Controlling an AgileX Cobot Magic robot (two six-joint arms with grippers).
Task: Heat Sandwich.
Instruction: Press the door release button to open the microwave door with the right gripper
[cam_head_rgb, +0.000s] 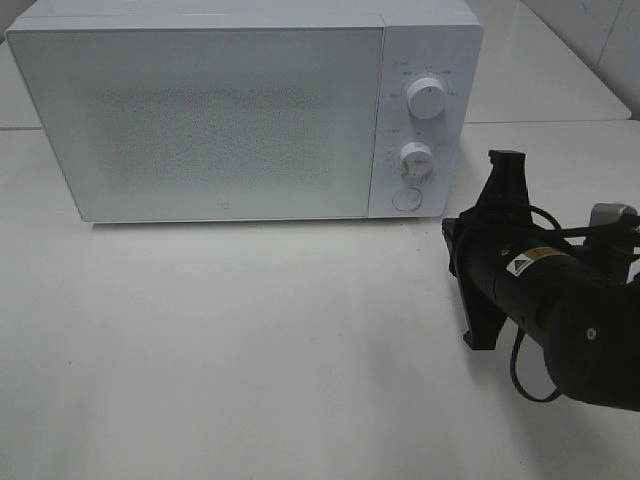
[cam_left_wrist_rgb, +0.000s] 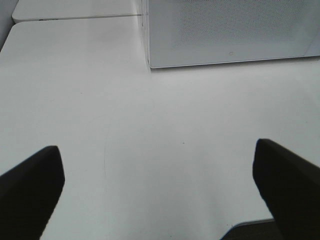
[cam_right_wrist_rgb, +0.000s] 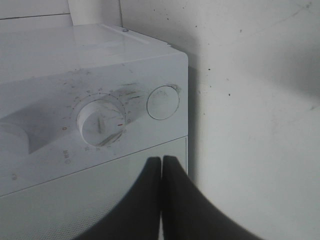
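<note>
The sandwich is out of view in every frame. A white microwave (cam_head_rgb: 200, 110) stands at the back of the table with its door closed. My right gripper (cam_right_wrist_rgb: 162, 159) is shut with nothing between its fingers. It points at the microwave's control panel, just below the lower dial (cam_right_wrist_rgb: 100, 122) and the round button (cam_right_wrist_rgb: 162, 102). In the exterior high view the right gripper (cam_head_rgb: 450, 232) hovers a short way right of the button (cam_head_rgb: 405, 199). My left gripper (cam_left_wrist_rgb: 156, 147) is open over bare table, with the microwave's corner (cam_left_wrist_rgb: 150, 60) ahead of it.
The white table (cam_head_rgb: 250, 350) stretches in front of the microwave. An upper dial (cam_head_rgb: 428, 97) sits above the lower dial (cam_head_rgb: 415, 160). A second white tabletop (cam_head_rgb: 540, 70) lies behind at the right. The right arm's black body and cable (cam_head_rgb: 560, 320) fill the lower right.
</note>
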